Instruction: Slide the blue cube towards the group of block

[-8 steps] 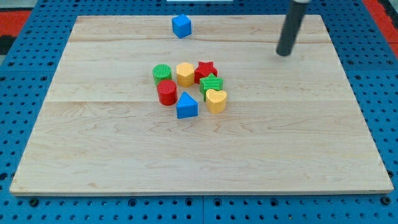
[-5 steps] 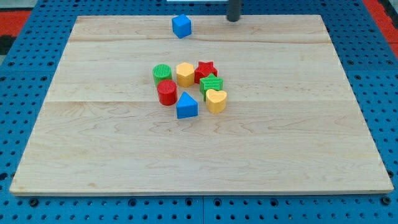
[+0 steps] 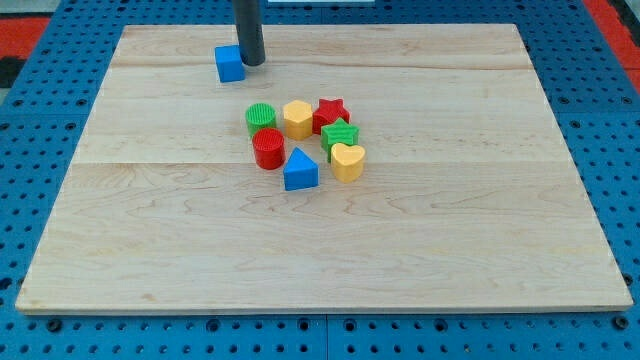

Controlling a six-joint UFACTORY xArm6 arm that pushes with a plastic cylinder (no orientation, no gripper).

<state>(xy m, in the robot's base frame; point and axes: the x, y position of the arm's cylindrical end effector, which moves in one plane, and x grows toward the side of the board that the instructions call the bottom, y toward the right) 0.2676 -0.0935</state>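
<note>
The blue cube (image 3: 230, 63) sits near the view's top, left of centre, on the wooden board (image 3: 480, 220). My tip (image 3: 251, 63) touches the cube's right side. The group lies below and to the right: a green cylinder (image 3: 260, 119), a yellow hexagon block (image 3: 297, 119), a red star (image 3: 331, 112), a green block (image 3: 340, 135), a red cylinder (image 3: 268, 149), a blue triangle block (image 3: 300, 170) and a yellow heart (image 3: 347, 161).
The board rests on a blue pegboard (image 3: 40, 110) that surrounds it on all sides. The board's top edge (image 3: 400, 26) runs close above the cube.
My tip has swept from the view's top right to the left along the top edge. It has pushed the blue cube left and slightly down, away from its earlier spot.
</note>
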